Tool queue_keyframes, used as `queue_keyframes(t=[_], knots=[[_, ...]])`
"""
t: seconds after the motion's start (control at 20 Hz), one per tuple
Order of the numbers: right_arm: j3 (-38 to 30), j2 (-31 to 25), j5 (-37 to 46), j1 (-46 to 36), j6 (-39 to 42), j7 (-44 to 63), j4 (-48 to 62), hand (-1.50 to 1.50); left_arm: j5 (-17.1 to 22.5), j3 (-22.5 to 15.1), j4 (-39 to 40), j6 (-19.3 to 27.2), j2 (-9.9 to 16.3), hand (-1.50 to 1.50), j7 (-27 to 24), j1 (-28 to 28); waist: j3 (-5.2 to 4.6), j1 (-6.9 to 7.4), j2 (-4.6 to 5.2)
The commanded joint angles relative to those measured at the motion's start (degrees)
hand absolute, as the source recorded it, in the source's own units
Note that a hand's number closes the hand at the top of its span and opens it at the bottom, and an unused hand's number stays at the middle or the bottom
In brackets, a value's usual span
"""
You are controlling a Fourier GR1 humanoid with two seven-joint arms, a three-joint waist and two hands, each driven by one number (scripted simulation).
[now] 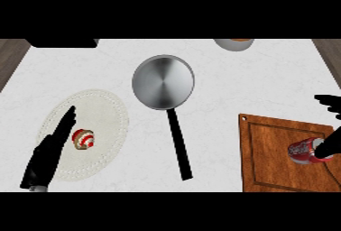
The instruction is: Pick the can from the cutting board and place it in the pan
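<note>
Head view: One red aluminium can [305, 150] stands upright on the one brown wooden cutting board [279, 153] at the counter's near right corner. The right hand [329, 145] touches the can, thumb against it; whether the fingers close on it cannot be told. Lifting and placement remain. One round steel pan [163, 82] sits mid-counter, empty. The left hand [50, 153] rests, fingers straight, at the near left.

Red can [305, 151], standing upright on the cutting board [276, 155] at about four o'clock in the head view: white script lettering runs along its side, too small and blurred to read with certainty. No other text, number or sign is legible.
</note>
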Motion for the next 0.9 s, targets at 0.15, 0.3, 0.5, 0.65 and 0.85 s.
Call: queue_keyframes(t=[0.15, 0.3, 0.5, 0.65, 0.85], knots=[[3.81, 2.94, 2.14, -0.69, 0.06, 9.20, 0.27, -1.50, -1.42, 0.04, -1.62, -0.74, -0.57, 0.00, -1.35, 3.32, 0.00, -0.19, -0.11], [5.68, 4.26, 5.23, 1.38, -0.69, 5.93, 2.42, -1.50, -1.13, 1.43, 3.25, -0.76, -1.95, 0.00, -3.26, 0.71, 0.01, -0.35, 0.01], [4.80, 4.25, 4.65, 0.25, 2.30, 4.82, 4.61, -1.50, -1.75, 2.05, -1.16, -1.52, -1.28, 0.00, 3.08, -1.97, 0.05, -0.30, -0.02], [4.23, 5.27, 5.43, 2.11, 0.84, 5.86, 2.99, -1.50, -0.54, 4.29, 3.91, -3.29, -1.89, 0.00, -1.10, -2.27, 0.02, -0.62, -0.04], [4.37, 5.70, 8.08, 4.92, 0.38, 2.59, 3.42, -1.50, -4.56, 1.51, 4.02, -0.67, -5.12, 0.00, -5.42, 2.64, 0.01, -0.57, -0.05]])
